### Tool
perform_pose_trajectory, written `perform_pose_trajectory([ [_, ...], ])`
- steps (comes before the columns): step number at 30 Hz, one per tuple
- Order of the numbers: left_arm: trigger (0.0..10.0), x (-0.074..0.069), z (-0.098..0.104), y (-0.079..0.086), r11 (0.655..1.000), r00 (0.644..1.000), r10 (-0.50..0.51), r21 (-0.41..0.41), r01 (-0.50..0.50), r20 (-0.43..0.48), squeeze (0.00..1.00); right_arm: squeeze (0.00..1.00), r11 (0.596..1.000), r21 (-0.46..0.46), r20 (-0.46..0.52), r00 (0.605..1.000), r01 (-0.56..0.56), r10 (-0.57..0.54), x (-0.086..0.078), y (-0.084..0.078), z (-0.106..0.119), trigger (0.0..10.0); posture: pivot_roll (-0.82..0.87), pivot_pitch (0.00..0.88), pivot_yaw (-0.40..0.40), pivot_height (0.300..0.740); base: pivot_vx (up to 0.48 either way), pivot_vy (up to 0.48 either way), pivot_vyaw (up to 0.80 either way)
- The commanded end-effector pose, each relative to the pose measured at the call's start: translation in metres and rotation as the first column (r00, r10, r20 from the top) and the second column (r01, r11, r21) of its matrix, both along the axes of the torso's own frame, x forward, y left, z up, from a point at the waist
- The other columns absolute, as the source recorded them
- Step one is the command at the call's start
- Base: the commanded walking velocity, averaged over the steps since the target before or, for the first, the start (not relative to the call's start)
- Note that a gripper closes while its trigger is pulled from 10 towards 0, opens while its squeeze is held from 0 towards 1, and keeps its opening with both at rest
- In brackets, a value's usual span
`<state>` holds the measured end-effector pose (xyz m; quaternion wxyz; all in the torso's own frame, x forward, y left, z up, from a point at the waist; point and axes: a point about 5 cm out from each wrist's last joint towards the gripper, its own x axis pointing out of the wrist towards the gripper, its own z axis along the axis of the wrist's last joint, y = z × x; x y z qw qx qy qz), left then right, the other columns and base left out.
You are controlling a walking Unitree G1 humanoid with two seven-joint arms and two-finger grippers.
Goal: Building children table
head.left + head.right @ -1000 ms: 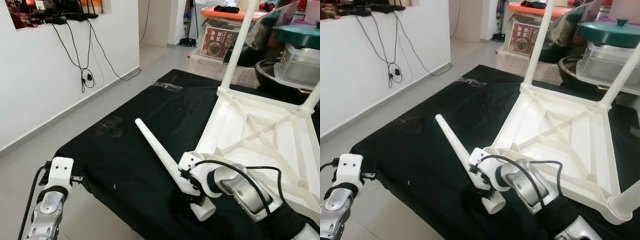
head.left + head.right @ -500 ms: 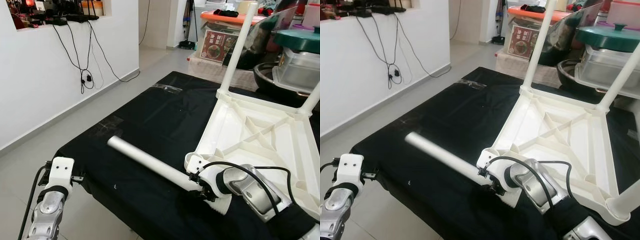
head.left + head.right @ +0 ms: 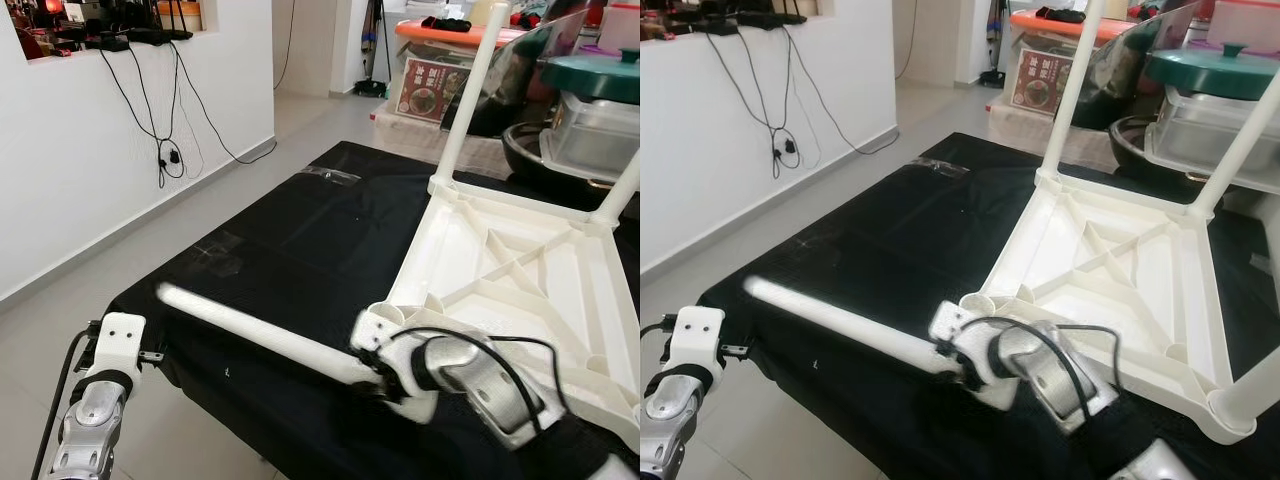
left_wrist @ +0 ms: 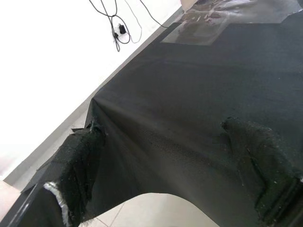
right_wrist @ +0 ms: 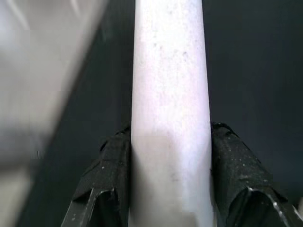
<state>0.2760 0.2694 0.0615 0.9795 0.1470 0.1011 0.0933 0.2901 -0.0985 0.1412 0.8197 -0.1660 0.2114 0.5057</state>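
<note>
Between the right end effector's [image 5: 168, 189] black fingers [image 5: 106, 179]: one white table leg [image 3: 260, 335], pinched near its thick end, reaching leftward over black cloth [image 3: 300, 240]. Just right of it: upturned white table [image 3: 520, 270], three legs fitted. Left end effector [image 4: 175, 170]: spread, holding nothing, at the cloth's near edge.

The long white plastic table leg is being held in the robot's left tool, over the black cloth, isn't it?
Not the left. The right wrist view shows the right tool clamped around the long white plastic table leg, over the black cloth.
</note>
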Motion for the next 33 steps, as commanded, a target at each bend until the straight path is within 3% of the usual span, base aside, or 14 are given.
perform_pose_trajectory([
  [1,10.0,-0.016,-0.027,0.003,1.0,0.988,0.007,0.006,-0.006,-0.152,0.0,0.0,0.995,0.092,0.059,0.997,0.038,-0.043,0.007,-0.001,0.025,0.0,0.05,0.0,-0.079,0.74,0.0,0.0,0.0],
  [6,10.0,-0.016,-0.023,-0.009,0.996,0.99,-0.084,-0.048,0.079,-0.111,0.0,0.0,0.9,0.422,0.073,0.985,0.112,-0.157,0.02,0.028,0.072,0.0,0.06,0.0,-0.071,0.74,0.0,0.0,0.0],
  [14,10.0,-0.012,0.0,-0.035,0.938,0.951,-0.308,-0.162,0.306,0.018,0.0,0.0,0.791,0.558,0.061,0.938,0.252,-0.342,0.038,0.045,0.088,0.0,0.07,0.0,-0.067,0.74,0.0,0.0,0.0],
  [16,10.0,-0.007,0.023,-0.048,0.876,0.908,-0.403,-0.239,0.419,0.115,0.0,0.0,0.703,0.617,-0.013,0.898,0.353,-0.44,0.046,0.056,0.091,0.0,0.08,0.0,-0.066,0.74,0.0,0.0,0.0],
  [18,10.0,-0.007,0.023,-0.048,0.876,0.908,-0.403,-0.239,0.419,0.115,0.0,0.0,0.703,0.617,-0.013,0.898,0.353,-0.44,0.046,0.056,0.091,0.0,0.08,0.0,-0.066,0.74,0.0,0.0,0.0],
  [19,10.0,-0.004,0.038,-0.057,0.825,0.875,-0.448,-0.291,0.484,0.185,0.0,0.0,0.672,0.633,-0.044,0.885,0.384,-0.464,0.046,0.063,0.091,0.0,0.08,0.0,-0.066,0.74,0.0,0.0,0.0],
  [20,10.0,-0.004,0.038,-0.057,0.825,0.875,-0.448,-0.291,0.484,0.185,0.0,0.0,0.672,0.633,-0.044,0.885,0.384,-0.464,0.046,0.063,0.091,0.0,0.08,0.0,-0.066,0.74,0.0,0.0,0.0],
  [21,10.0,-0.001,0.049,-0.067,0.764,0.835,-0.494,-0.338,0.55,0.241,0.0,0.0,0.658,0.638,-0.057,0.877,0.4,-0.478,0.045,0.072,0.09,0.0,0.09,0.0,-0.064,0.74,0.0,0.0,0.0],
  [23,10.0,-0.001,0.049,-0.067,0.764,0.835,-0.494,-0.338,0.55,0.241,0.0,0.0,0.658,0.638,-0.057,0.877,0.4,-0.478,0.045,0.072,0.09,0.0,0.09,0.0,-0.064,0.74,0.0,0.0,0.0],
  [25,10.0,0.003,0.059,-0.085,0.656,0.759,-0.587,-0.383,0.65,0.282,0.0,0.0,0.64,0.644,-0.087,0.871,0.419,-0.483,0.042,0.083,0.088,0.0,0.07,0.0,-0.047,0.74,0.0,0.0,0.0],
  [29,10.0,0.006,0.061,-0.093,0.609,0.73,-0.615,-0.408,0.68,0.299,0.0,0.0,0.634,0.647,-0.096,0.87,0.423,-0.483,0.041,0.085,0.087,0.0,0.07,0.0,-0.045,0.74,0.0,0.0,0.0],
  [30,10.0,0.007,0.063,-0.097,0.579,0.712,-0.629,-0.424,0.696,0.312,0.0,0.0,0.627,0.65,-0.104,0.868,0.429,-0.485,0.041,0.085,0.088,0.0,0.07,0.0,-0.045,0.74,0.0,0.0,0.0],
  [31,10.0,0.009,0.061,-0.113,0.502,0.657,-0.689,-0.453,0.737,0.305,0.0,0.0,0.618,0.654,-0.11,0.864,0.435,-0.492,0.041,0.089,0.088,0.0,0.06,0.0,-0.036,0.74,0.0,0.0,0.0],
  [33,10.0,0.009,0.062,-0.118,0.475,0.638,-0.709,-0.464,0.748,0.3,0.0,0.0,0.613,0.657,-0.113,0.861,0.439,-0.496,0.042,0.09,0.088,0.0,0.06,0.0,-0.034,0.74,0.0,0.0,0.0],
])
